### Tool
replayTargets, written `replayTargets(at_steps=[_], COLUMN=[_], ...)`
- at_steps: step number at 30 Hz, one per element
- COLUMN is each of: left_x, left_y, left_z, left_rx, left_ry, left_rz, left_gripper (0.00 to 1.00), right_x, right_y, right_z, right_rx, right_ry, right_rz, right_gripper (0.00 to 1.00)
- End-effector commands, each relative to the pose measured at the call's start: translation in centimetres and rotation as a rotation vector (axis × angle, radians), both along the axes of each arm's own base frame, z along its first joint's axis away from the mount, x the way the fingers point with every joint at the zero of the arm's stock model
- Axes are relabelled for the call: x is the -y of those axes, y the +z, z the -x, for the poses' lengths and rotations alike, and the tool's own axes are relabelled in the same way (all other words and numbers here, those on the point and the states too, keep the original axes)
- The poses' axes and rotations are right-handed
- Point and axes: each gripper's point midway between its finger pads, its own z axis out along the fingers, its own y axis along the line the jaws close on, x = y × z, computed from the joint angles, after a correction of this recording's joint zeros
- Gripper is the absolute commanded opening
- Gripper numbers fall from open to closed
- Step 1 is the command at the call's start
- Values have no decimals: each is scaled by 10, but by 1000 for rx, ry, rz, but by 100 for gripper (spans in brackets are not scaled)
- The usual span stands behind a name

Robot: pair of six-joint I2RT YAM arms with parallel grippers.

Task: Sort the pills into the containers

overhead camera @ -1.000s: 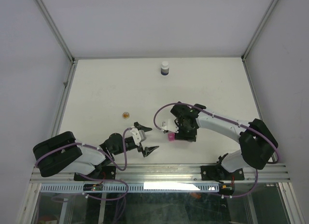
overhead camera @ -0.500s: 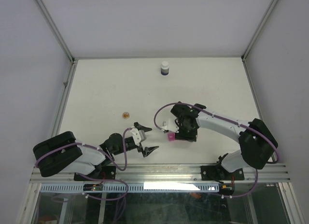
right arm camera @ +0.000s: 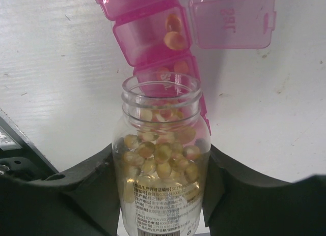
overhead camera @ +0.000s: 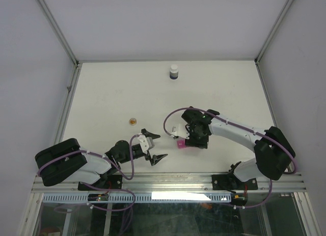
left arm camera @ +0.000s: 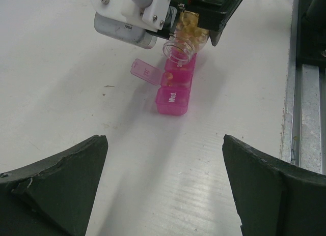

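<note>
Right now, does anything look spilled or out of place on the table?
No spill shows: loose pills lie only inside the pink organiser, below the tilted clear bottle in the right claw. The small orange cap sits alone, well to the left.

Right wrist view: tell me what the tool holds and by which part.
The right tool grips the clear pill bottle by its labelled lower body, one finger either side.
</note>
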Motion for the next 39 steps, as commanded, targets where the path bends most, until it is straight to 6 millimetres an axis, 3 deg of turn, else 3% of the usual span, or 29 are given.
replayTargets(at_steps=[1, 12, 19, 22, 29, 34, 39], left_x=[1, 2, 8, 12, 6, -6, -38], left_y=[13, 13, 35, 50, 74, 87, 70], left_z=[5, 5, 4, -7, -42, -61, -86], left_rx=[20, 20, -18, -128, -467, -616, -694], left_ry=[-17, -19, -19, 29, 184, 298, 543], left_rz=[56, 57, 144, 213, 338, 358, 263], left_gripper=[99, 99, 99, 99, 99, 99, 97], right_x=[-7, -13, -42, -54, -85, -111, -117], right_y=[7, 9, 35, 59, 141, 188, 227], right_z=[-7, -2, -3, -12, -42, -47, -48], right_rx=[44, 20, -12, -4, 101, 54, -26], right_ry=[6, 9, -34, -53, -54, -27, -37], right_rz=[-51, -76, -354, -514, -905, -1154, -1376], right_gripper=[0, 0, 0, 0, 0, 0, 0])
